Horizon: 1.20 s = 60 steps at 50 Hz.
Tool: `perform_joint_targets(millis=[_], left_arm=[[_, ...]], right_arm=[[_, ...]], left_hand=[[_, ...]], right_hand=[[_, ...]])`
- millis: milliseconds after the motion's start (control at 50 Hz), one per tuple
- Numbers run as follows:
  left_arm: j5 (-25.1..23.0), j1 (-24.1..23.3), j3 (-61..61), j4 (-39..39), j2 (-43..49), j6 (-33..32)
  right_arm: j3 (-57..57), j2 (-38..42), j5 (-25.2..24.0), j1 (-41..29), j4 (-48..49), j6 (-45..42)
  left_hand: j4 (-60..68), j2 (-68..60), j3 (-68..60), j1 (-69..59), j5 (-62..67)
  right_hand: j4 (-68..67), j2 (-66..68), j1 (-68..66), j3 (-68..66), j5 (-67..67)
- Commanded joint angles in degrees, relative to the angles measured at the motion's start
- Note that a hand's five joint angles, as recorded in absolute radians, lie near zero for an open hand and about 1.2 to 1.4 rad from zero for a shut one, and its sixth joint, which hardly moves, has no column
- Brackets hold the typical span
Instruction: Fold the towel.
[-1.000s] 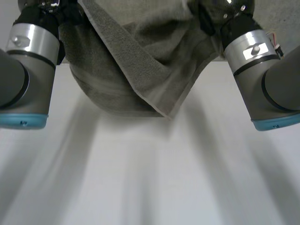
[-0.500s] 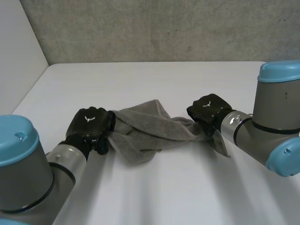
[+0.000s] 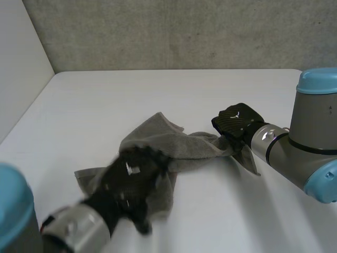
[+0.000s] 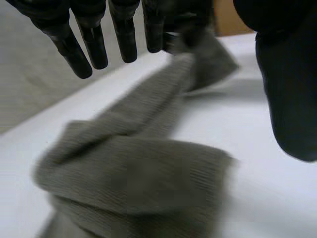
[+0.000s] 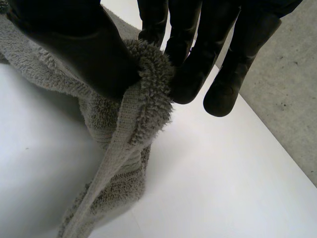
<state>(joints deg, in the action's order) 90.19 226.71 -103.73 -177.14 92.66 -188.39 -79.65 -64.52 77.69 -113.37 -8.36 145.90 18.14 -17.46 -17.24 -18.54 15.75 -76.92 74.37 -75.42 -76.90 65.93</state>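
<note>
Grey towel is bunched on the bench, pinched at one end by the right hand, left hand held open over it, so it could get dragged crooked.

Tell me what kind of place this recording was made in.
Most likely a robotics lab or test cell, not a home. It has a bare white table and a plain grey, concrete-looking wall behind it. One grey towel lies on the table, pinched by the robot's right hand.
</note>
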Motion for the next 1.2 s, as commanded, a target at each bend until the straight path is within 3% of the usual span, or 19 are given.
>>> perform_joint_targets(millis=[20, 220, 460, 520, 560, 580, 620, 700, 760, 800, 820, 840, 880, 960, 1020, 1200], left_arm=[[0.1, 8.4, 8.9, -6.5, 8.7, -0.2], [0.1, 11.6, 25.5, -6.8, 28.3, -6.4], [-0.4, 11.7, 32.9, -6.0, 38.3, -13.6], [-1.0, 11.7, 33.8, -4.7, 39.9, -14.5], [-2.5, 11.8, 35.4, -3.0, 41.0, -15.3], [-2.5, 11.8, 35.4, -3.0, 41.0, -15.3], [-2.3, 11.8, 38.3, -2.4, 41.7, -16.4], [-1.3, 11.9, 41.3, -3.2, 41.6, -16.7], [2.5, 12.4, 46.1, -7.7, 41.1, -16.7], [7.9, 13.7, 50.2, -14.9, 39.9, -16.7], [7.9, 13.7, 50.2, -14.9, 39.9, -16.7], [9.9, 14.0, 51.2, -19.1, 38.3, -16.5], [11.1, 14.0, 50.9, -29.0, 34.8, -16.3], [11.6, 13.9, 49.0, -35.9, 32.0, -16.2], [11.7, 13.9, 45.6, -37.3, 29.4, -16.0], [11.7, 12.4, 26.4, -36.3, 26.9, -14.8]], right_arm=[[-0.2, 0.0, -0.1, -0.1, 0.1, 0.0], [-0.6, 0.1, -0.2, -0.2, 0.2, -0.1], [0.8, 2.6, -3.0, 1.3, -0.2, -0.6], [2.8, 4.4, -3.8, 1.2, -0.2, -0.7], [6.2, 6.6, -3.8, 1.2, -0.2, -0.8], [6.2, 6.6, -3.8, 1.2, -0.2, -0.8], [10.5, 8.8, -3.2, 1.0, -0.1, -0.9], [15.6, 11.3, -2.9, 0.5, 1.1, -1.5], [20.1, 12.6, -2.3, 0.2, 7.0, -2.0], [21.3, 12.0, -1.2, -0.4, 22.1, -2.1], [21.3, 12.0, -1.2, -0.4, 22.2, -2.1], [20.5, 11.0, -0.4, -0.5, 31.1, -1.8], [17.2, 7.2, 1.6, -0.6, 48.4, -1.9], [14.5, 4.4, 1.9, -0.5, 57.6, -1.6], [13.9, 3.8, 1.5, -0.5, 55.8, -1.5], [11.5, 4.7, -3.1, -0.4, 34.6, -1.5]], left_hand=[[-3.1, 2.4, 2.2, 3.5, -10.7], [0.1, -0.8, -1.0, 0.3, -7.5], [5.5, -6.2, -6.4, -5.1, -2.1], [15.5, -16.1, -16.4, -15.1, 7.8], [38.7, -39.4, -39.6, -38.3, 31.1], [38.8, -39.5, -39.7, -38.4, 31.2], [61.8, -62.5, -62.7, -61.4, 54.2], [61.9, -62.5, -62.8, -61.5, 54.2], [61.9, -62.5, -62.8, -61.5, 54.2], [61.9, -62.5, -62.8, -61.5, 54.2], [61.9, -62.5, -62.8, -61.5, 54.2], [61.9, -62.5, -62.8, -61.5, 54.2], [61.9, -62.5, -62.8, -61.5, 54.2], [61.9, -62.5, -62.8, -61.5, 54.2], [61.9, -62.5, -62.8, -61.5, 54.2], [61.9, -62.5, -62.8, -61.5, 54.2]], right_hand=[[-3.1, 5.6, -4.6, -3.1, 4.1], [-3.1, 5.6, -4.6, -3.1, 4.1], [-3.1, 5.6, -4.6, -3.1, 4.1], [-3.1, 5.6, -4.6, -3.1, 4.1], [-3.1, 5.6, -4.6, -3.1, 4.1], [-3.1, 5.6, -4.6, -3.1, 4.1], [-3.1, 5.6, -4.6, -3.1, 4.1], [-3.1, 5.6, -4.6, -3.1, 4.1], [-3.1, 5.6, -4.6, -3.1, 4.1], [-3.1, 5.6, -4.6, -3.1, 4.1], [-3.1, 5.6, -4.6, -3.1, 4.1], [-3.1, 5.6, -4.6, -3.1, 4.1], [-3.1, 5.6, -4.6, -3.1, 4.1], [-3.1, 5.6, -4.6, -3.1, 4.1], [-3.1, 5.6, -4.6, -3.1, 4.1], [-3.1, 5.6, -4.6, -3.1, 4.1]])
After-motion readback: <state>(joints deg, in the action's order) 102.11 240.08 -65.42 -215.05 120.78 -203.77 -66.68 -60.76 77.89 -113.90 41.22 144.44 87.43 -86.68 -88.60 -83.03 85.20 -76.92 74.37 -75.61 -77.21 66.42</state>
